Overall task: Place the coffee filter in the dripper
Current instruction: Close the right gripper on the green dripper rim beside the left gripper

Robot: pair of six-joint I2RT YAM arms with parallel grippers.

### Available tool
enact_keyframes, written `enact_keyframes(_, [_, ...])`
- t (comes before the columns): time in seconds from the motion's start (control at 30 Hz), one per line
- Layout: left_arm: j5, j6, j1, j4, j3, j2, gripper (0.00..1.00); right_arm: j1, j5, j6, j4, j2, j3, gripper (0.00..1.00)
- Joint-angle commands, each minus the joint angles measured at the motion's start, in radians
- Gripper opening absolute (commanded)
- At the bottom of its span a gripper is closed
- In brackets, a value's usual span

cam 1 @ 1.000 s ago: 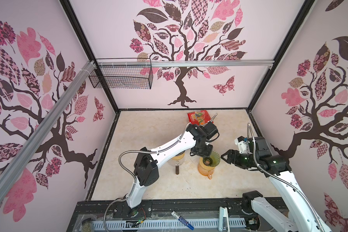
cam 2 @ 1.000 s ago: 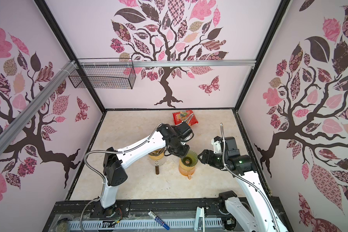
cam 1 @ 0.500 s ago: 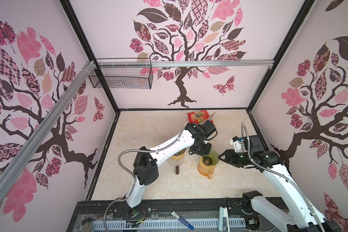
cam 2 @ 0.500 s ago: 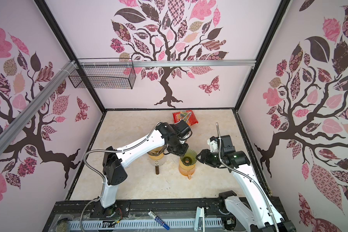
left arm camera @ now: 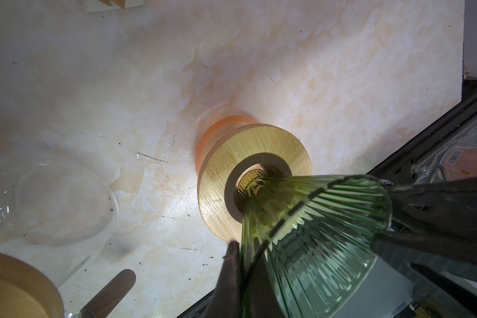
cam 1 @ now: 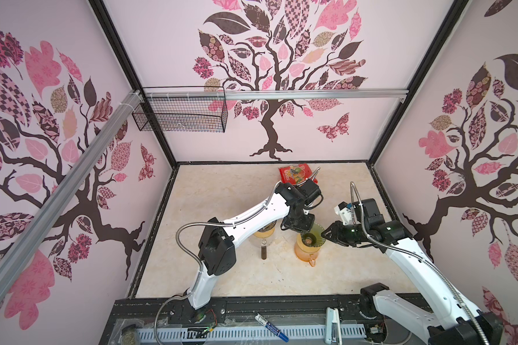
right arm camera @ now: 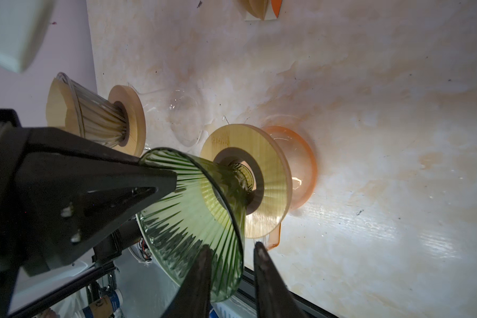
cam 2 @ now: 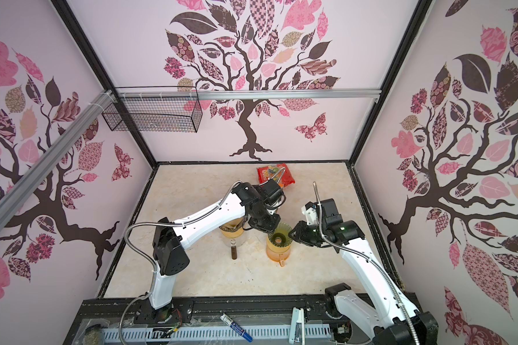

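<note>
Glass dripper [right arm camera: 198, 209] is looking fragile and slippery, best pinched at its rim. Left gripper [right arm camera: 159, 172] is clamping that rim; right gripper [right arm camera: 232, 247] is straddling it, jaws narrow, not gripping.

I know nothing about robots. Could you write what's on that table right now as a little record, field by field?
setting: marble-look table, tree-patterned walls
green dripper: standing in a wooden collar on an orange carafe; no filter visible inside
left jaws: shut on the green dripper's rim
right jaws: straddling another part of that rim, a gap showing
paper filter: sitting in a second, clear dripper nearby
elsewhere: red snack packet at the back
</note>
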Motion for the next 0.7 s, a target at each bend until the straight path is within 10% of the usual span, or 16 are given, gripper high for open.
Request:
enact_keyframes(0.0, [0.011,0.018,0.008,0.005,-0.030,-0.006,0.02,0.005,0.019,0.006,0.023,0.008,-0.012,0.25])
enact_keyframes(0.67, [0.025,0.035,0.013,0.010,-0.054,-0.023,0.08,0.062,0.060,0.048,0.077,0.051,-0.024,0.11])
